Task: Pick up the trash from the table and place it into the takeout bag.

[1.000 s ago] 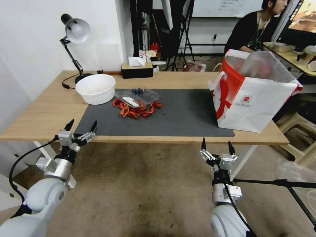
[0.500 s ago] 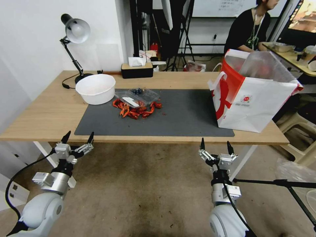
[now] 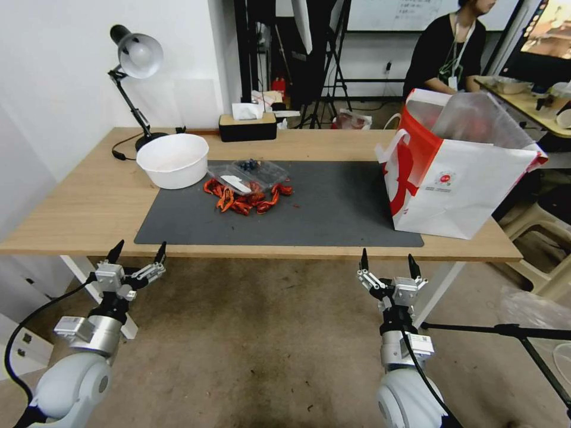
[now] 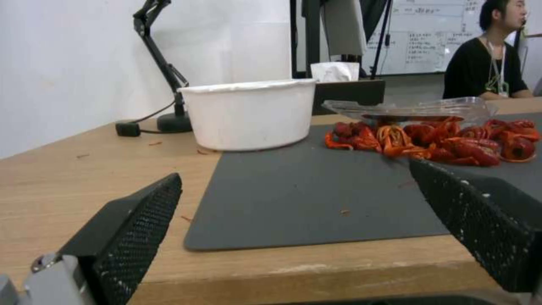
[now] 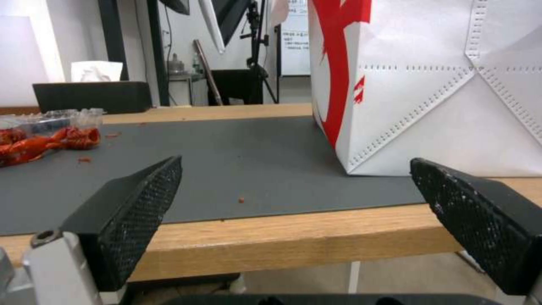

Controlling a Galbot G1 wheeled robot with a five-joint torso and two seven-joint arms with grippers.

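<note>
The trash lies at the back left of the dark mat (image 3: 333,214): a white round bowl (image 3: 173,159) (image 4: 248,112), a clear plastic tray (image 3: 248,173) (image 4: 412,111) and a heap of red scraps (image 3: 247,199) (image 4: 435,142) (image 5: 45,142). The takeout bag (image 3: 455,169) (image 5: 440,89), white with red sides, stands upright and open at the table's right end. Both grippers hang open and empty just in front of the table's front edge: my left gripper (image 3: 137,254) near the left corner of the mat, my right gripper (image 3: 386,266) in front of the bag's left side.
A black tissue box (image 3: 247,126) (image 5: 84,96) and a desk lamp (image 3: 138,56) stand along the table's (image 3: 77,208) back edge. A tripod leg (image 3: 505,330) runs across the floor at the right. A person sits at another desk behind the bag.
My left gripper has sunk a little and drawn back slightly. The right gripper has barely moved. Nothing on the table moved.
</note>
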